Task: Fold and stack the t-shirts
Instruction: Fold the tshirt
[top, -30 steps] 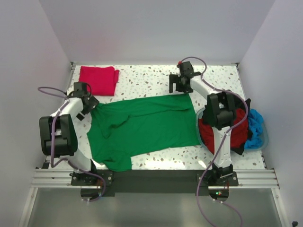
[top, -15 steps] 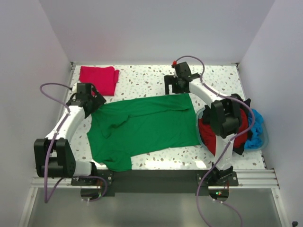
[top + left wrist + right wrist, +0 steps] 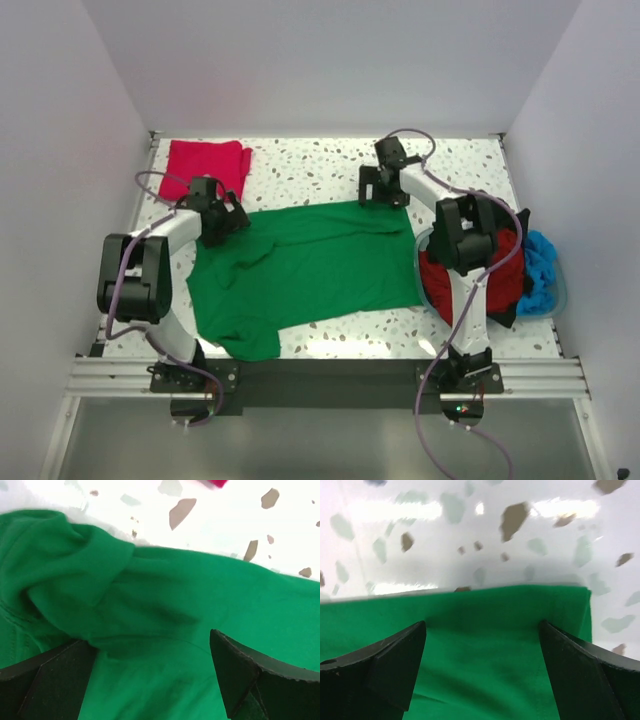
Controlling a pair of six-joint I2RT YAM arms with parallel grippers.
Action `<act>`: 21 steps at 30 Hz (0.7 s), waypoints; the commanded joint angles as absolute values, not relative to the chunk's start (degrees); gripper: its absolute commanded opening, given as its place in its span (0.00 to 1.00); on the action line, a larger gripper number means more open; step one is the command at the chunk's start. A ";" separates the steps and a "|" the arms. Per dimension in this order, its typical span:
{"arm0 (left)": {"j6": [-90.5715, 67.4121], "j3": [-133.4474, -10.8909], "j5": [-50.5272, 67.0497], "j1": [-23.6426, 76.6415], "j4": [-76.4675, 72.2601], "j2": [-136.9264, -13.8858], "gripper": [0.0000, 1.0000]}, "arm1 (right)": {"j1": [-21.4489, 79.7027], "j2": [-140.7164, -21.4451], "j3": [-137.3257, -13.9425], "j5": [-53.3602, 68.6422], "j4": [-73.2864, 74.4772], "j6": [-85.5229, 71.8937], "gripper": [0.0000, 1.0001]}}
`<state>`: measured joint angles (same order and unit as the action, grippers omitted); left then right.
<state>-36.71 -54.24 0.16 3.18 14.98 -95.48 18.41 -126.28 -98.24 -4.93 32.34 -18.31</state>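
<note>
A spread t-shirt [image 3: 300,270] lies flat across the middle of the table [image 3: 320,165], one sleeve reaching toward the near edge on the left. Behind it, in the far left corner, sits a folded t-shirt [image 3: 207,165], apart from it. A basket [image 3: 560,295] stands at the right edge, just beside the spread t-shirt, with a heap of t-shirts [image 3: 510,280] in it. The left gripper [image 3: 228,215] is over the spread t-shirt's far left corner, the right gripper [image 3: 383,190] over its far right corner
</note>
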 commanded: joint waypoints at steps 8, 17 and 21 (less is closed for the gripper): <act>-32.96 -62.83 5.19 7.55 9.31 -108.71 1.00 | 8.45 -130.43 -102.13 -6.24 34.89 -19.16 0.99; -30.94 -82.07 3.78 9.93 13.70 -122.07 1.00 | 4.66 -134.03 -107.39 -4.84 35.33 -18.11 0.99; -28.92 -95.58 1.06 9.93 18.10 -129.45 1.00 | 4.48 -136.93 -112.13 -4.57 36.12 -17.76 0.99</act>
